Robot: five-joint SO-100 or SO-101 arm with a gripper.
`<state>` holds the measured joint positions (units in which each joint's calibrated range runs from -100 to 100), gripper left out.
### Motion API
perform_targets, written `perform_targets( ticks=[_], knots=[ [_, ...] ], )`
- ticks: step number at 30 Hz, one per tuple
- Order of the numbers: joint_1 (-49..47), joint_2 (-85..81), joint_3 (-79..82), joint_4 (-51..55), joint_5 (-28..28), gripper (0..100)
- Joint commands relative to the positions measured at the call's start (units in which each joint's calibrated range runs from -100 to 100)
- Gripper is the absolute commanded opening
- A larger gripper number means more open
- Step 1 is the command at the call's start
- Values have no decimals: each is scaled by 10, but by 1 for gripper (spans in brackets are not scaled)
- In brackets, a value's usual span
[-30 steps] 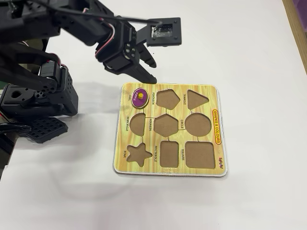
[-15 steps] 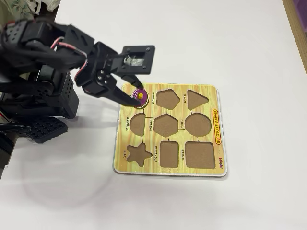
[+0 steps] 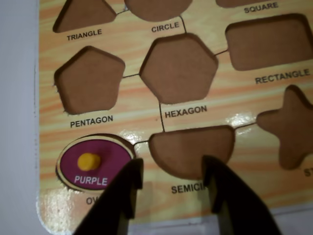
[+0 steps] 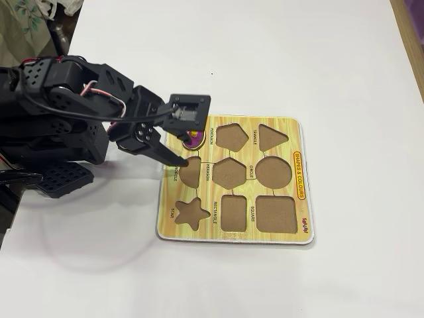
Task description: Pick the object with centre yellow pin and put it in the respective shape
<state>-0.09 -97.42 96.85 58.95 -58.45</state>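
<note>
The object with centre yellow pin [image 3: 105, 169] is a purple oval with a yellow knob [image 3: 89, 160]. It lies flat inside the respective shape [image 3: 100, 137], the oval recess at the corner of the yellow wood-grain board [image 3: 137, 125]. In the wrist view my gripper [image 3: 173, 170] is open and empty. Its two black fingers straddle the SEMICIRCLE label, just right of the purple piece. In the fixed view the gripper [image 4: 180, 159] hangs low over the board's left edge [image 4: 165, 199], and the wrist camera partly covers the purple piece [image 4: 193, 138].
The board's other recesses stand empty: semicircle [image 3: 190, 152], hexagon [image 3: 178, 68], pentagon [image 3: 88, 78], star [image 4: 191, 213], square [image 4: 275, 214]. The arm's black base [image 4: 53, 152] fills the left of the white table [image 4: 344, 66].
The arm has come down and drawn back toward its base, from above the purple oval to the semicircle recess. The purple piece has stayed in the oval recess.
</note>
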Motion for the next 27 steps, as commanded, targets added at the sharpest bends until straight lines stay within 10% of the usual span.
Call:
perform_targets(
  ticks=[1,27],
  knots=[
    [5,-7,16,3,-2,14],
    [4,-7,17,159,3,15]
  ],
)
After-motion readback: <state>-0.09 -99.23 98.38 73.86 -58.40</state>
